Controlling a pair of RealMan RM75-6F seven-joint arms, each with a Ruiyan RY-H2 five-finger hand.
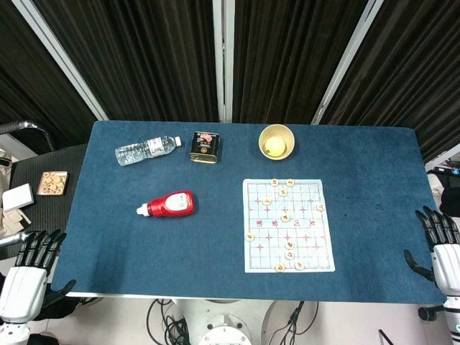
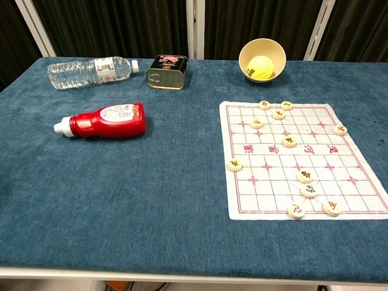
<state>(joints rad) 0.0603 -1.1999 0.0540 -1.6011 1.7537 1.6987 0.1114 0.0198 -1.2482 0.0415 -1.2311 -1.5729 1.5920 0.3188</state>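
While nothing is held, the left hand (image 1: 25, 277) is kept off the table's (image 1: 215, 251) near left corner, fingers apart, and the right hand (image 1: 440, 251) off the near right corner, likewise spread. Nearest the left hand, a red bottle (image 1: 167, 205) is laid on its side; nearest the right, a chess sheet (image 1: 287, 225) with scattered pieces is spread.

the left hand (image 1: 25, 277) and right hand (image 1: 442, 251) sit at the head view's bottom corners, wrists cut off by the edge; the chest view shows neither. the characters on the chess pieces (image 2: 305, 176) are too small to read, as is the print on the tin (image 2: 167, 71). the chess board (image 2: 364, 176) runs off the chest view's right edge
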